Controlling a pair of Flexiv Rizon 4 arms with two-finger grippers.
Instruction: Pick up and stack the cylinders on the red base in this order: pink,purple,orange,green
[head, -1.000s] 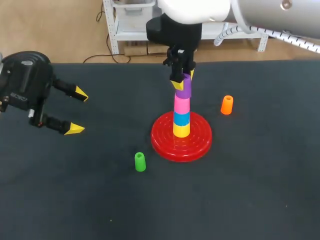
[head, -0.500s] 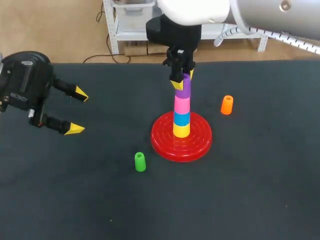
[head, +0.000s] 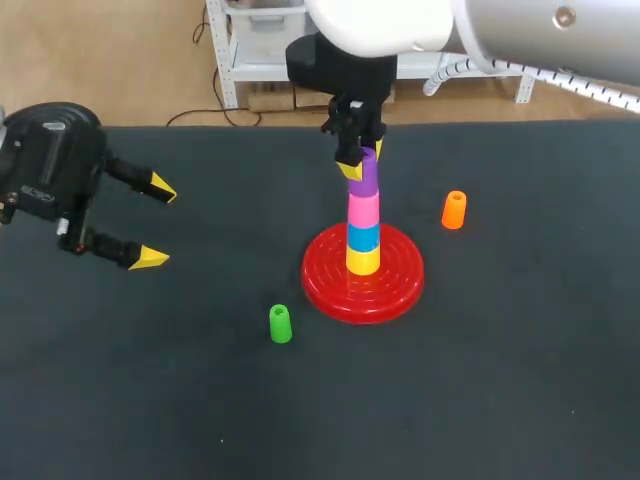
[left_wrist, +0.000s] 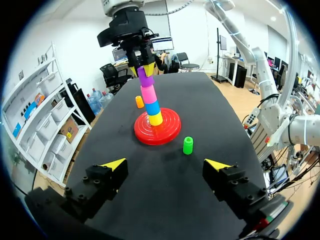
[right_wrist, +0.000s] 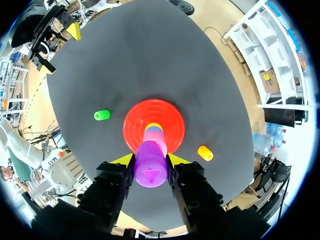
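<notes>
A tall stack of plastic cylinders (head: 363, 240) on the round red base (head: 325, 285) blocks mid-table, with the right gripper (head: 364, 160) clamping its top purple cylinder (head: 367, 180). A small green cylinder (head: 280, 324) stands near-left and a small orange cylinder (head: 454, 209) right, with bare black tabletop (head: 500, 380) elsewhere.

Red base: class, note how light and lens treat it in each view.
Head view: the red base carries faint glints on its ridges; the table edge runs straight. Left wrist view: the table's edges bow. Right wrist view: the table looks rounded, and the purple cylinder between the jaws looms large but looks smaller than the base.
</notes>
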